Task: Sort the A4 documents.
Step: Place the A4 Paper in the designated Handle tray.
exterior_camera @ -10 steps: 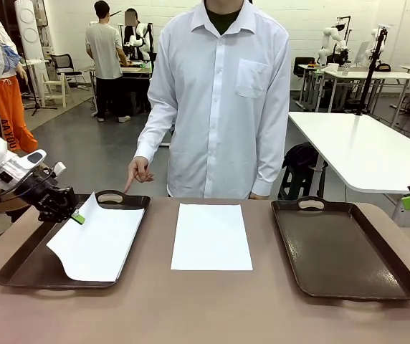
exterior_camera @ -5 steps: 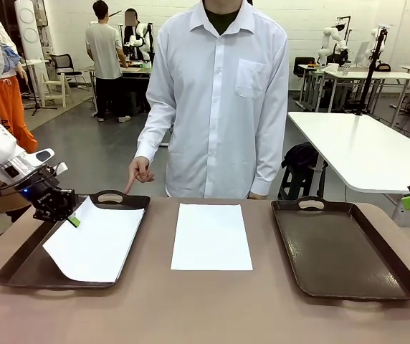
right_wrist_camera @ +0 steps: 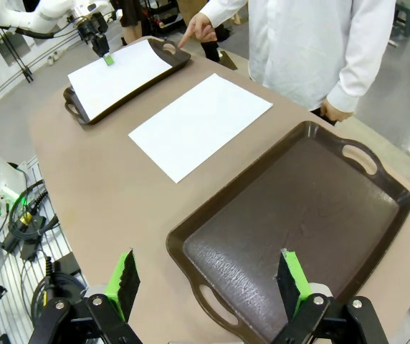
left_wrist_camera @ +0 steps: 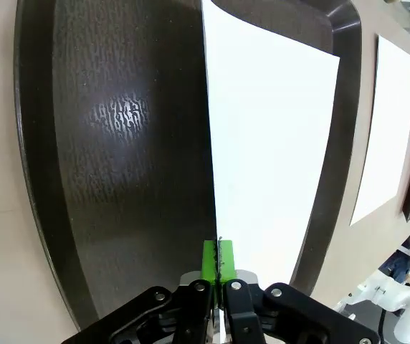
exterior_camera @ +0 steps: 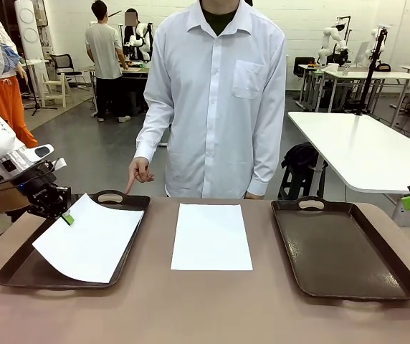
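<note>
While one sheet (exterior_camera: 90,240) lies across the left tray (exterior_camera: 24,264), the left gripper (exterior_camera: 67,218) is clamped on its left edge. A second sheet (exterior_camera: 211,235) lies flat just right of that tray. Farther right, the right gripper (right_wrist_camera: 206,276) hangs with its fingers spread over the right tray (right_wrist_camera: 298,215).
</note>
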### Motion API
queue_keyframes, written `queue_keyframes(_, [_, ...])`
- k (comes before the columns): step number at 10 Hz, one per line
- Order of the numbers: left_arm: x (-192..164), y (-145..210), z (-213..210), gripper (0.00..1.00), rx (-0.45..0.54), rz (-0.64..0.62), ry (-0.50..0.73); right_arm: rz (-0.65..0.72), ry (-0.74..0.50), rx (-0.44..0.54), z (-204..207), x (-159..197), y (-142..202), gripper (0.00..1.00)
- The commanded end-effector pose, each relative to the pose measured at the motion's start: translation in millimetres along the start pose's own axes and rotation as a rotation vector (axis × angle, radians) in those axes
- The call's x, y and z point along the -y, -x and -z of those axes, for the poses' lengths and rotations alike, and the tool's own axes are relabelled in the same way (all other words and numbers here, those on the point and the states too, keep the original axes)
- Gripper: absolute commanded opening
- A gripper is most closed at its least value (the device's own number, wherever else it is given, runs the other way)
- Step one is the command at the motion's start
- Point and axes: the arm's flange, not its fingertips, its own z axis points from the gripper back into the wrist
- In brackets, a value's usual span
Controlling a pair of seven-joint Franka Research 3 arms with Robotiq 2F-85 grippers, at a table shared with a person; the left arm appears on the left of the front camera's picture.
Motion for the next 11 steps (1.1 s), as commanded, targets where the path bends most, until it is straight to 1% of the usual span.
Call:
queue_keyframes(1, [0.9,-4.5,2.3,0.01,-0.022,-0.040,-0.027,-0.012,-0.014,0.019,1.6,2.5,-0.7,1.00])
queue_keyframes(2, [1.7,-4.2,3.9,0.01,-0.024,-0.037,-0.029,-0.012,-0.014,0.019,1.6,2.5,-0.7,1.00])
queue_keyframes(3, [3.1,-3.0,4.7,0.21,-0.019,-0.031,-0.028,-0.012,-0.014,0.019,1.6,2.5,-0.7,1.00])
queue_keyframes(4, [1.9,0.5,3.8,0.21,0.001,-0.034,-0.025,-0.012,-0.014,0.019,1.6,2.5,-0.7,1.00])
queue_keyframes(5, [0.2,1.0,3.9,0.41,0.011,-0.044,-0.035,-0.012,-0.014,0.019,1.6,2.5,-0.7,1.00])
queue_keyframes(6, [1.3,1.3,1.6,0.23,0.007,-0.046,-0.069,-0.012,-0.014,0.019,1.6,2.5,-0.7,1.00])
queue_keyframes(7, [2.6,2.3,-2.0,0.61,0.005,-0.042,-0.081,-0.012,-0.014,0.019,1.6,2.5,-0.7,1.00])
queue_keyframes(8, [3.8,3.4,-4.8,0.43,0.005,-0.035,-0.084,-0.012,-0.014,0.019,1.6,2.5,-0.7,1.00])
queue_keyframes(9, [5.4,4.0,-6.1,0.81,0.003,-0.032,-0.091,-0.012,-0.014,0.019,1.6,2.5,-0.7,1.00])
queue_keyframes(10, [5.5,5.5,-8.0,0.63,0.003,-0.032,-0.098,-0.012,-0.014,0.019,1.6,2.5,-0.7,1.00])
queue_keyframes(11, [5.6,8.3,-10.0,1.00,0.007,-0.032,-0.105,-0.012,-0.014,0.019,1.6,2.5,-0.7,1.00])
